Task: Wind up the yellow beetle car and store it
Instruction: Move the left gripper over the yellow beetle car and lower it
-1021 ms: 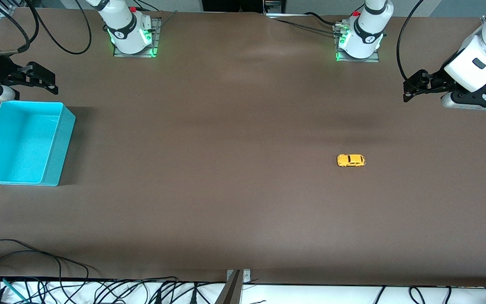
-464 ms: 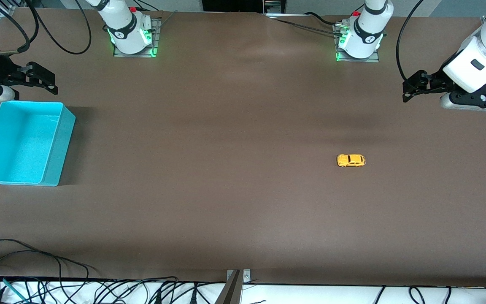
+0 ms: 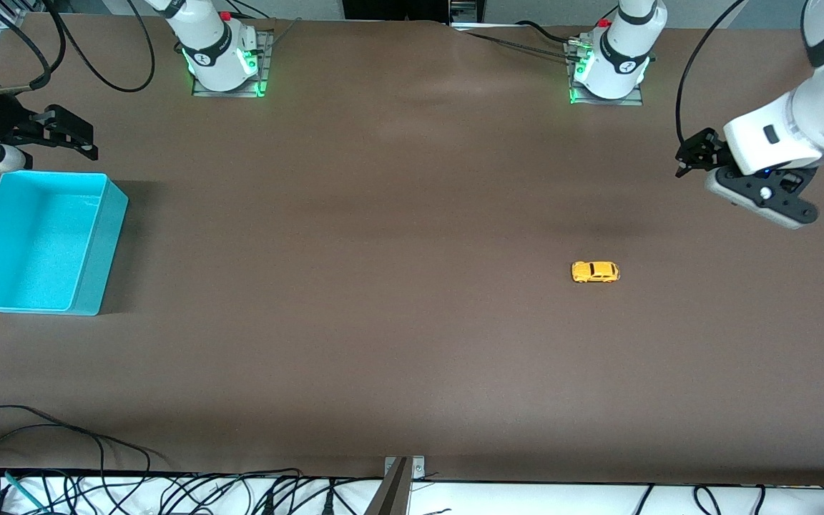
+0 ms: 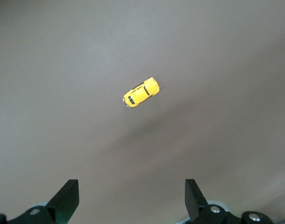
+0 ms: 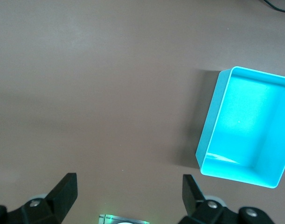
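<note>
The yellow beetle car (image 3: 595, 272) stands on its wheels on the brown table toward the left arm's end; it also shows in the left wrist view (image 4: 141, 92). My left gripper (image 3: 685, 159) is open and empty, up in the air over bare table at the left arm's end, well apart from the car; its fingers (image 4: 67, 198) frame bare table. The turquoise bin (image 3: 90, 250) is empty at the right arm's end and shows in the right wrist view (image 5: 212, 140). My right gripper (image 3: 79, 139) is open and empty, waiting beside the bin.
Both arm bases (image 3: 222, 61) stand along the table edge farthest from the front camera. Loose black cables (image 3: 40, 443) lie along the edge nearest the front camera. A metal bracket (image 3: 401, 479) sits at the middle of that edge.
The left arm has swung and its gripper has shifted slightly toward the table's middle. The car, the bin and the right arm have not moved.
</note>
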Action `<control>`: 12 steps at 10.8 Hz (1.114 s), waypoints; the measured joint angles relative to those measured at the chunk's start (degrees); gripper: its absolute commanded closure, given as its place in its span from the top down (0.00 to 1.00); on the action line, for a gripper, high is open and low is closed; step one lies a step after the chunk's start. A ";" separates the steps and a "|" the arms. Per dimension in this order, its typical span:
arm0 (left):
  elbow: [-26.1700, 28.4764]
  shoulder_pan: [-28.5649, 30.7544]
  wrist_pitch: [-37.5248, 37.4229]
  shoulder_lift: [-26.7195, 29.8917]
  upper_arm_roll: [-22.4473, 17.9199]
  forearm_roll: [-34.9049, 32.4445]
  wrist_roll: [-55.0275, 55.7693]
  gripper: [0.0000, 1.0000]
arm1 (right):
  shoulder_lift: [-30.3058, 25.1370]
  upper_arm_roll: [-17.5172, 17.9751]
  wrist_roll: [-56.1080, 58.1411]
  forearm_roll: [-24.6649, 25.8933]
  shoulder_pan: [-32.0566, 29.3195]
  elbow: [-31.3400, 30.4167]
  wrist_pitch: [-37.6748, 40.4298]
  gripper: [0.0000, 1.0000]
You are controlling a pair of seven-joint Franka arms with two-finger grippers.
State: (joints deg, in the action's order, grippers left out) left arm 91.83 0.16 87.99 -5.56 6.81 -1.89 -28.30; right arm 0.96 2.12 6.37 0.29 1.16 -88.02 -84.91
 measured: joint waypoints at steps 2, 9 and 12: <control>0.31 -0.24 3.19 -3.53 0.18 -0.53 -10.17 1.00 | 0.00 -0.01 0.00 0.00 -0.01 -0.01 0.01 1.00; 22.50 -0.69 37.51 -9.61 5.01 -0.73 -26.45 1.00 | 0.04 -0.01 0.02 0.02 -0.01 -0.04 0.02 1.00; 32.55 -0.50 51.49 -10.65 5.21 -3.05 -31.22 1.00 | 0.05 -0.01 0.04 0.02 -0.01 -0.05 0.04 1.00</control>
State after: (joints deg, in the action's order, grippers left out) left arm 124.38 -0.35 139.48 -16.21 12.02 -4.94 -59.52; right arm 1.01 2.11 6.41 0.31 1.16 -88.07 -84.87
